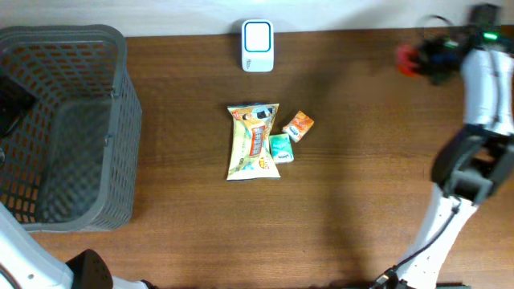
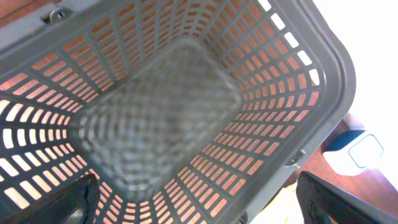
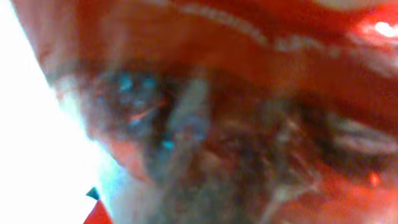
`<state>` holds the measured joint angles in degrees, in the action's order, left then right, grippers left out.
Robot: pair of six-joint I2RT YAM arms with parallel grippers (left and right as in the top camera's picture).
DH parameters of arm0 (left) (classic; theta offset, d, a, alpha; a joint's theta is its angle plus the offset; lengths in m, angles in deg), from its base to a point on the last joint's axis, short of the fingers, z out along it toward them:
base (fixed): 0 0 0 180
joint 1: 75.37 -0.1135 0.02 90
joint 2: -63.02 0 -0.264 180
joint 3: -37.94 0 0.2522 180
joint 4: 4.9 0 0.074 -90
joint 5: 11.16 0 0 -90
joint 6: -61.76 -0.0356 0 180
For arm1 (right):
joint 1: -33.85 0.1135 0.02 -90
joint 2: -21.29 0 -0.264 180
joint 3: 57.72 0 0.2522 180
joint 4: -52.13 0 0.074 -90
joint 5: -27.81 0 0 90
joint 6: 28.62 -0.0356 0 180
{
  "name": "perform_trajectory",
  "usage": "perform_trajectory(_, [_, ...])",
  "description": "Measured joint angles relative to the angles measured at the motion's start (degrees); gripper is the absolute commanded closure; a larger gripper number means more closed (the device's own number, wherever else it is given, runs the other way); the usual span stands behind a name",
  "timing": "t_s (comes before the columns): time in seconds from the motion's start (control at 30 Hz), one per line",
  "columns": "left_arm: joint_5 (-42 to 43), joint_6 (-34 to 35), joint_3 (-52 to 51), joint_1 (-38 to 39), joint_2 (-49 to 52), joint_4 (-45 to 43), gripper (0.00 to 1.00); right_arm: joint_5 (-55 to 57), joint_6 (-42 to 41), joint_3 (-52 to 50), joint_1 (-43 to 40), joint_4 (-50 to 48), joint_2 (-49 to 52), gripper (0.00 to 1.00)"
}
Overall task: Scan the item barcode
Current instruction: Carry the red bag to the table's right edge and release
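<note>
My right gripper (image 1: 423, 54) hangs at the far right back of the table, shut on a red packet (image 1: 408, 58). The same red packet (image 3: 249, 74) fills the right wrist view as a close blur and hides the fingers. The white barcode scanner (image 1: 258, 45) stands at the back middle, well left of the packet. My left gripper (image 2: 199, 208) hovers open over the grey basket (image 2: 323, 81), with only its dark fingertips (image 2: 348, 202) showing at the bottom corners. In the overhead view it is a dark shape (image 1: 12, 104) at the left edge.
A yellow snack bag (image 1: 254, 140), a small orange packet (image 1: 298, 126) and a small green packet (image 1: 280, 148) lie together mid-table. The grey basket (image 1: 120, 120) takes up the left side. The scanner (image 2: 364, 149) shows beyond the basket's rim.
</note>
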<state>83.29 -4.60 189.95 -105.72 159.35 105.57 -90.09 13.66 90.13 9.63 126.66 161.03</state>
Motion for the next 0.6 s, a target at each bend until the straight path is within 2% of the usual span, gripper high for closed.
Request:
perform_trajectory(0.07, [0.00,0.00,0.00,0.00,0.00,-0.02,0.01,1.29,6.25,0.00,-6.01,3.85,0.00,0.94])
perform_trajectory(0.2, [0.00,0.00,0.00,0.00,0.00,-0.02,0.01,8.46,15.37,0.00,-14.38,6.27,0.00,0.82])
perform_trajectory(0.3, [0.00,0.00,0.00,0.00,0.00,-0.02,0.01,13.75,19.69,0.00,-18.71,6.32,0.02,0.45])
perform_trajectory(0.33, [0.00,0.00,0.00,0.00,0.00,-0.02,0.01,15.06,20.57,0.00,-19.47,6.32,0.02,0.27])
perform_trajectory(0.37, [0.00,0.00,0.00,0.00,0.00,-0.02,0.01,16.74,20.83,0.00,-20.20,6.29,0.04,0.23])
perform_trajectory(0.5, [0.00,0.00,0.00,0.00,0.00,-0.02,0.01,19.02,21.40,0.00,-22.12,7.58,0.04,0.27])
perform_trajectory(0.6, [0.00,0.00,0.00,0.00,0.00,-0.02,0.01,13.25,21.57,0.02,-22.01,8.68,-0.09,0.27])
